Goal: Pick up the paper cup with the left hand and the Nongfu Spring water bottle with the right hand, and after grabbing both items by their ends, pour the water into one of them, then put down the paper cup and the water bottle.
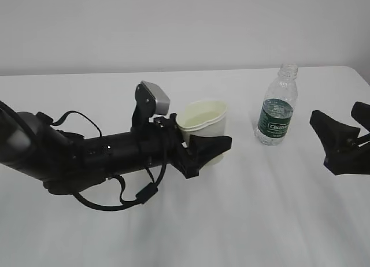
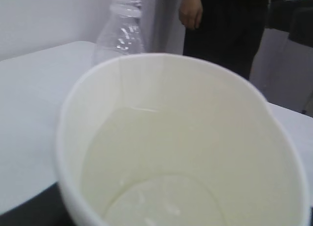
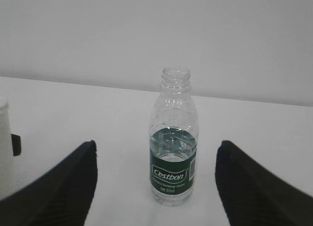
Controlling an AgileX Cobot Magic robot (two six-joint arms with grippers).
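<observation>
left hand [image 1: 202, 154] pinching paper cup [image 1: 203, 121] | right hand [image 1: 341, 141] spread; bottle [image 1: 277, 104] upright, apart

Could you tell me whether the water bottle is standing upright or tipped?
Upright: the water bottle stands on the table, its capless neck pointing up.

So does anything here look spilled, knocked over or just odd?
Nothing spilled or tipped. The bottle stands upright with no cap, partly full. The cup holds water and sits upright between the left hand's fingers. The right hand is open, clear of the bottle.
</observation>
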